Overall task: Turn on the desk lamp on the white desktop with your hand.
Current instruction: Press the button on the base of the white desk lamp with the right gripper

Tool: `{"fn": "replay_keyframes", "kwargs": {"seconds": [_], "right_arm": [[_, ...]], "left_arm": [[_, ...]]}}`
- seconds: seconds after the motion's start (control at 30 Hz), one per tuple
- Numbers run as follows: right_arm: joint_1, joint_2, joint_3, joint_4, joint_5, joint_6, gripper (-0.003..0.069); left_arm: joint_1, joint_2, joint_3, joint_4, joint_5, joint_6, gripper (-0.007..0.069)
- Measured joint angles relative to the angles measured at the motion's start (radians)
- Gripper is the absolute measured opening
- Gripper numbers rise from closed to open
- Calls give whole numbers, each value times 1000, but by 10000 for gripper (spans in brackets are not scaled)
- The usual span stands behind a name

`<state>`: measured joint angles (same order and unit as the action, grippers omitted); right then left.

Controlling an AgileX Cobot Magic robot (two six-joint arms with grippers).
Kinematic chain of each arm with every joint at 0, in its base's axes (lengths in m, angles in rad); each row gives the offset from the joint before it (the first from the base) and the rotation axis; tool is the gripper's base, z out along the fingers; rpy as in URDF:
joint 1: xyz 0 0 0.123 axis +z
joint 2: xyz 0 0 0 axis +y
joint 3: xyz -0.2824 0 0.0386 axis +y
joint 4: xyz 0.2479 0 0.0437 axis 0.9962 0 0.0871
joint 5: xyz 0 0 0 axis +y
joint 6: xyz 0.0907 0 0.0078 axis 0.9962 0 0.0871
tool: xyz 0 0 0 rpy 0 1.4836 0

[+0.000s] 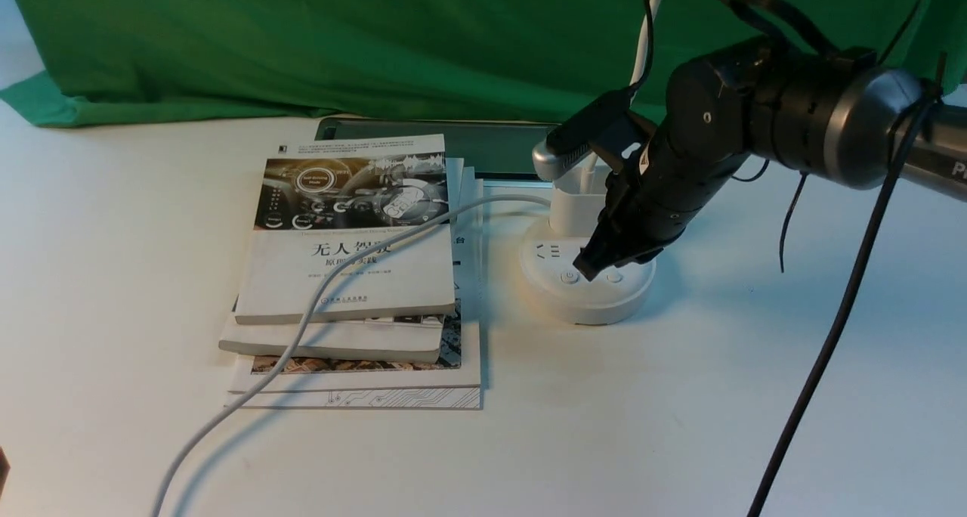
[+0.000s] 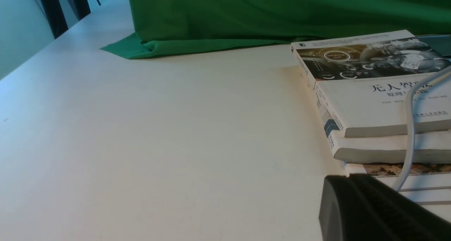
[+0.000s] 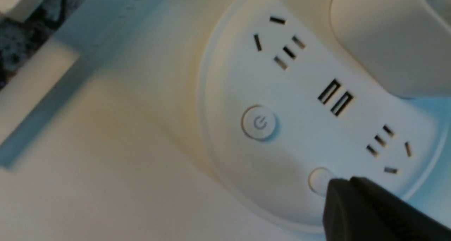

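Note:
The desk lamp's round white base (image 1: pixel 597 299) stands on the white desktop (image 1: pixel 680 411), right of the books. Its cup holder (image 1: pixel 572 207) and gooseneck (image 1: pixel 642 48) rise behind; the head is cut off at the top edge. My right gripper (image 1: pixel 585 266) is shut and points down onto the base between its two buttons. In the right wrist view the gripper's tip (image 3: pixel 338 191) overlaps the edge of the plain round button (image 3: pixel 317 179). The power-symbol button (image 3: pixel 260 123) lies uncovered beside it. My left gripper (image 2: pixel 352 202) is shut and empty, low over the desktop near the books.
A stack of books (image 1: pixel 347 275) lies left of the lamp, with a white cable (image 1: pixel 302 328) draped over it toward the front edge. A dark tablet (image 1: pixel 491 147) lies behind the books. Green cloth (image 1: pixel 378 41) covers the back. Black cables (image 1: pixel 831 335) hang from the right arm.

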<state>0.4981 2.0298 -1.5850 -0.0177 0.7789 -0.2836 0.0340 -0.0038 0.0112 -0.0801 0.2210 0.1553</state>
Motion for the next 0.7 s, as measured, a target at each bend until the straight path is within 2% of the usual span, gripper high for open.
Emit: {"fn": "replay_keyframes", "kwargs": {"seconds": [0.7], "right_arm": [[-10, 63, -3, -22, -36, 4, 31]], "left_arm": [[0, 0, 0, 0, 0, 0, 21]]}}
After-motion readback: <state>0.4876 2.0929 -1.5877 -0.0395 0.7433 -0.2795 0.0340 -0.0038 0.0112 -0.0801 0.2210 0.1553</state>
